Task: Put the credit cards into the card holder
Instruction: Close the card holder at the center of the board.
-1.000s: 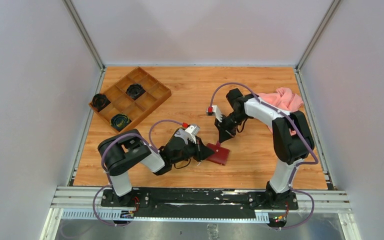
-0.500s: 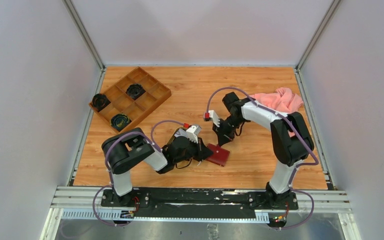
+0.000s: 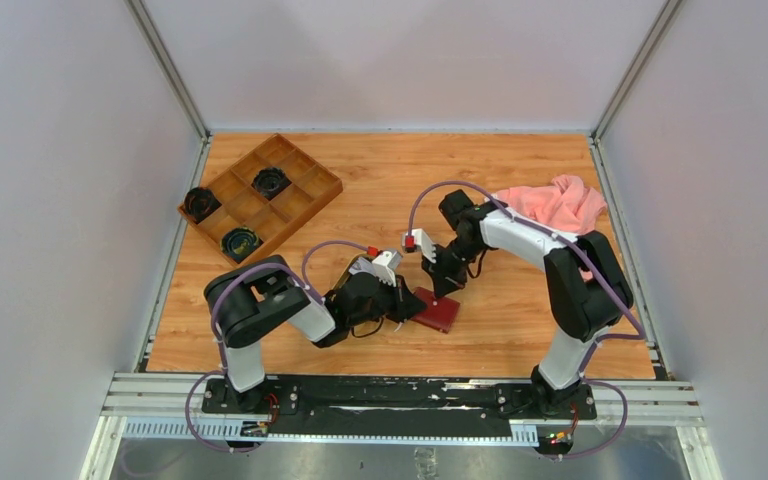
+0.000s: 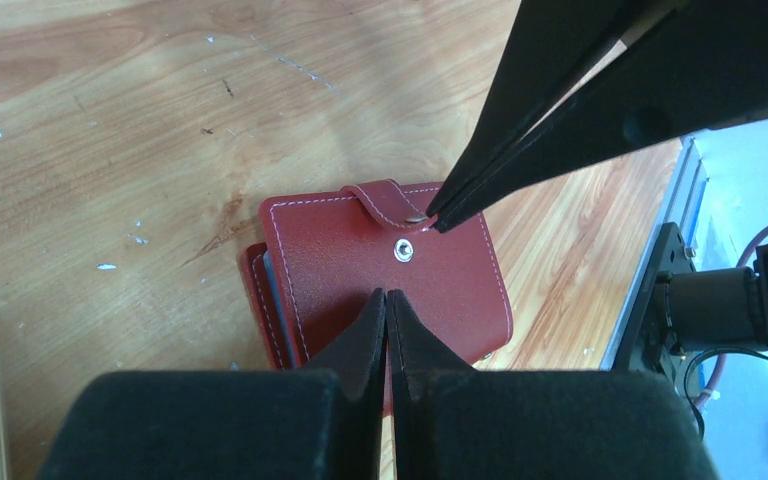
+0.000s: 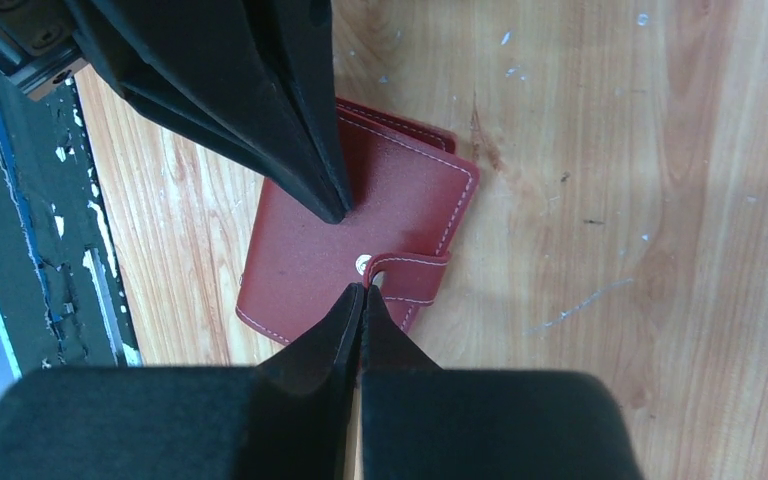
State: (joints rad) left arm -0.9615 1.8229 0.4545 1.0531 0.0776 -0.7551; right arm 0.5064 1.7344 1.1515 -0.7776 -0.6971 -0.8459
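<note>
The card holder (image 3: 440, 312) is a dark red folding wallet lying closed on the table between the arms. My left gripper (image 3: 409, 303) is shut and empty, its tips (image 4: 388, 293) resting on the card holder's cover (image 4: 340, 250) just below the snap. My right gripper (image 3: 443, 288) is shut, its tips (image 5: 362, 288) at the edge of the snap tab (image 5: 410, 275) on the card holder (image 5: 300, 260). The tab (image 4: 385, 200) is unsnapped and slightly raised. A grey-blue inner edge (image 4: 268, 290) shows between the covers. No loose credit cards are in view.
A brown compartmented wooden box (image 3: 305, 190) holding black round parts stands at the back left. A pink cloth (image 3: 560, 200) lies at the back right behind the right arm. The metal rail (image 3: 400, 400) runs along the near edge.
My right gripper has moved only slightly, staying at the card holder's snap tab. My left gripper stays on the cover; the card holder shifted slightly.
</note>
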